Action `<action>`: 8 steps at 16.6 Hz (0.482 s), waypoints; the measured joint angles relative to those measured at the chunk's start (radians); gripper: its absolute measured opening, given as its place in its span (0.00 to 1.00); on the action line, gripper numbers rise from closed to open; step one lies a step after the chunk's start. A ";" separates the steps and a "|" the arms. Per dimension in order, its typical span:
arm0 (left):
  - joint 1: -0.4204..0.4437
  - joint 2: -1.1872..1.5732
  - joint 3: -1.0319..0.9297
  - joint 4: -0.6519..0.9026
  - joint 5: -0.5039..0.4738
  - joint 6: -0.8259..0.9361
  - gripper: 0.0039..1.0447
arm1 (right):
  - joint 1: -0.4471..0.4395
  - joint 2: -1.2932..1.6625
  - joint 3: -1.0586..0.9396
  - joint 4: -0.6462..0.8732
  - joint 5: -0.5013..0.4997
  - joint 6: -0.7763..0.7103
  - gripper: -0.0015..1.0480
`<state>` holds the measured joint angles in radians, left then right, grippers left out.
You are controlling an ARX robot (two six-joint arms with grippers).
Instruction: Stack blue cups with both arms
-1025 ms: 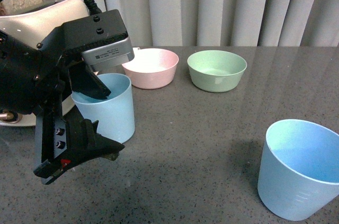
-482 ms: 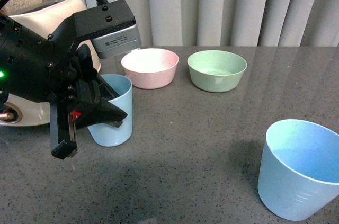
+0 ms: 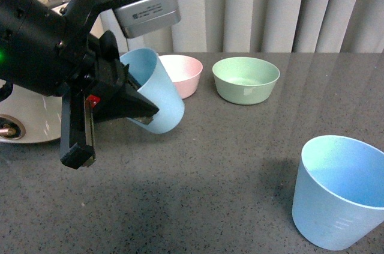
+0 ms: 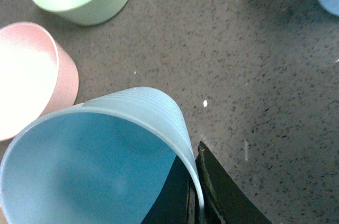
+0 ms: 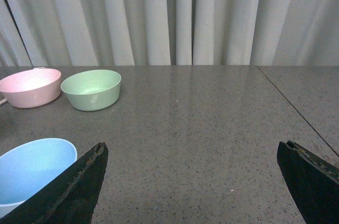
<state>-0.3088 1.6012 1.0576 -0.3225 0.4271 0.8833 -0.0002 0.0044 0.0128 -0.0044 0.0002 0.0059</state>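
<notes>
The grey speckled table (image 3: 240,170) takes up most of the front view, with pale curtains (image 3: 270,8) closing off the back.

The left arm (image 3: 42,56) is the largest thing above the table. It is raised and stands in front of a white appliance (image 3: 24,119) that we cannot identify.

Standing cup (image 3: 339,194): upright on the table, mouth up, near the robot's right side and well apart from everything else. We judge it to be the base of the stack, since an open mouth is what the other cup needs.

Held cup (image 3: 157,95): off the table and tilted, with its base pointing down toward the middle of the table, just in front of the pink bowl (image 3: 183,74). The tilt appears to come from the grip on one side of the rim.

The green bowl (image 3: 246,78) sits beside the pink bowl. Neither is part of the task.

Left gripper (image 4: 193,197): pinched on the held cup's wall, one finger inside the rim and one outside. This leaves the base free to go into another cup.

Right gripper (image 5: 190,181): spread wide and holding nothing. It hangs over the table with the standing cup just beside its left finger (image 5: 69,192), probably placed to steady that cup.

Stacking is not yet done. The carry across the table remains.
</notes>
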 joint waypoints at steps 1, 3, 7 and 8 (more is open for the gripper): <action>-0.027 -0.016 0.003 -0.021 0.006 0.002 0.02 | 0.000 0.000 0.000 0.000 0.000 0.000 0.94; -0.096 -0.032 0.003 -0.056 0.010 0.008 0.02 | 0.000 0.000 0.000 0.000 0.000 0.000 0.94; -0.196 -0.030 0.008 -0.108 -0.001 0.010 0.02 | 0.000 0.000 0.000 0.000 0.000 0.000 0.94; -0.206 -0.026 0.008 -0.116 -0.008 0.016 0.02 | 0.000 0.000 0.000 0.000 0.000 0.000 0.94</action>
<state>-0.5148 1.5753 1.0657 -0.4385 0.4187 0.8989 -0.0002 0.0044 0.0128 -0.0044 0.0002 0.0059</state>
